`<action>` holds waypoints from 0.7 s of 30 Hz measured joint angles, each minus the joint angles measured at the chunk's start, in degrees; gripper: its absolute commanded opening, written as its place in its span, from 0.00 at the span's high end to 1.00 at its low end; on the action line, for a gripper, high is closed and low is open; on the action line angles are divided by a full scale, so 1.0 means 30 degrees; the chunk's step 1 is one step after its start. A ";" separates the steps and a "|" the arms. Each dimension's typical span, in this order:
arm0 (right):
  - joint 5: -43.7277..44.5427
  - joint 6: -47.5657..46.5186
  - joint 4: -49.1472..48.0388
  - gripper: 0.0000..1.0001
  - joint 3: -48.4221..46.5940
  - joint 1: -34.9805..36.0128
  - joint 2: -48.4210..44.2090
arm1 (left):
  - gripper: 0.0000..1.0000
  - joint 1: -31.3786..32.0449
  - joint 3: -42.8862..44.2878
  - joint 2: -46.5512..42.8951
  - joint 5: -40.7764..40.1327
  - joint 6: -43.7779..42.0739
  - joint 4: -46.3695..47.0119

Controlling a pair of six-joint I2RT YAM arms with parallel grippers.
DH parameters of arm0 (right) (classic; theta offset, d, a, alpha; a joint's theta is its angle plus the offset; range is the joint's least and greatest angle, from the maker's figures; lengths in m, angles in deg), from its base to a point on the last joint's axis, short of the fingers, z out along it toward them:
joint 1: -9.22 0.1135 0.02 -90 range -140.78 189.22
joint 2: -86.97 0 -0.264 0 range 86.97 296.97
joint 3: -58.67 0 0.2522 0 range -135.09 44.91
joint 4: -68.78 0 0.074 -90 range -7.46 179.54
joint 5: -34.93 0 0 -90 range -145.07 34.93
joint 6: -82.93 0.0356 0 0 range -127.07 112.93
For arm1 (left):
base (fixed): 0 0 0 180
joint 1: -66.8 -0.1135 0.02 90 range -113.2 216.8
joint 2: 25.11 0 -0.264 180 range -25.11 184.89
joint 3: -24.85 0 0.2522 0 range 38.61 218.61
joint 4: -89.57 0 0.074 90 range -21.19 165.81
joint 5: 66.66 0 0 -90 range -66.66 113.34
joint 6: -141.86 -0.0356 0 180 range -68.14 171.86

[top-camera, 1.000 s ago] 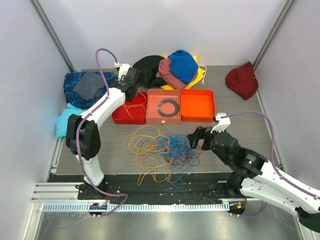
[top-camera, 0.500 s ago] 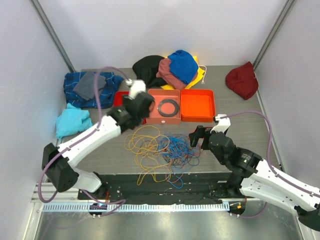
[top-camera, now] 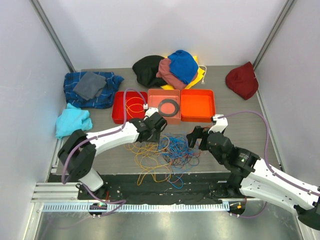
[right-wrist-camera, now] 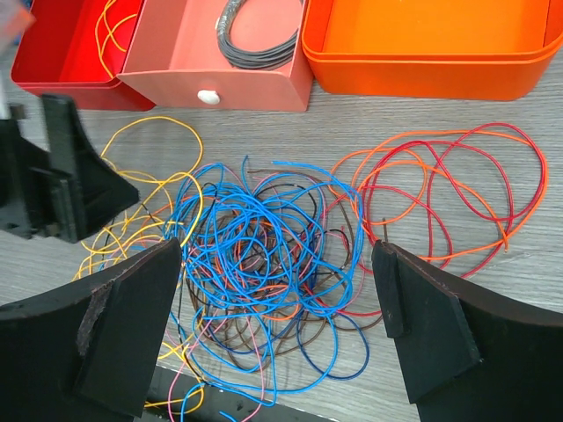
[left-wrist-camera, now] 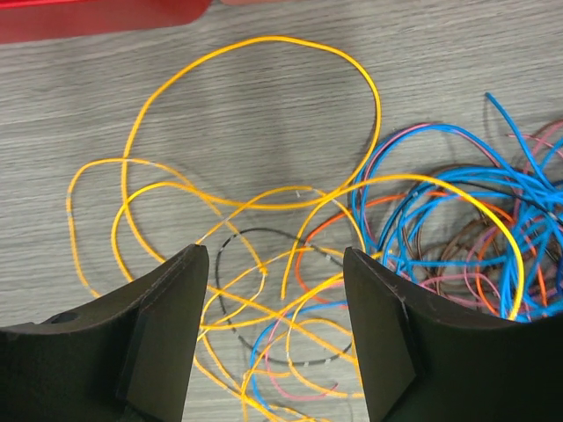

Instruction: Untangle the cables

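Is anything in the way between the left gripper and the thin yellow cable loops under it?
Nothing visible blocks it. The left gripper hangs open directly over the thin yellow cable loops on the grey wood-grain tabletop. Thin blue cables lie mostly to its right, a few strands crossing the yellow ones.

we find bare counter (top-camera: 235, 102) right of the cables (top-camera: 167, 150) — room there for a pincer, three trays (top-camera: 197, 119) wall the tangle's far side, left pincer (top-camera: 154, 131) over its left part, right pincer (top-camera: 196, 136) at its right edge — between them we get a narrow gap
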 measured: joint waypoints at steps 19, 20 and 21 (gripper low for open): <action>-0.0036 0.0000 -0.0073 0.00 0.0000 0.0000 0.0240 | 1.00 -0.0532 0.0408 -0.0189 -0.1617 0.1297 -0.0182; -0.0051 -0.0007 -0.0124 0.00 0.0000 0.0000 0.0357 | 1.00 -0.0423 0.0328 -0.1151 -0.1683 0.1202 -0.0160; -0.0080 -0.0007 -0.0204 0.00 0.0000 0.0000 0.0561 | 1.00 -0.0335 0.0299 -0.2069 -0.1749 0.1107 -0.0124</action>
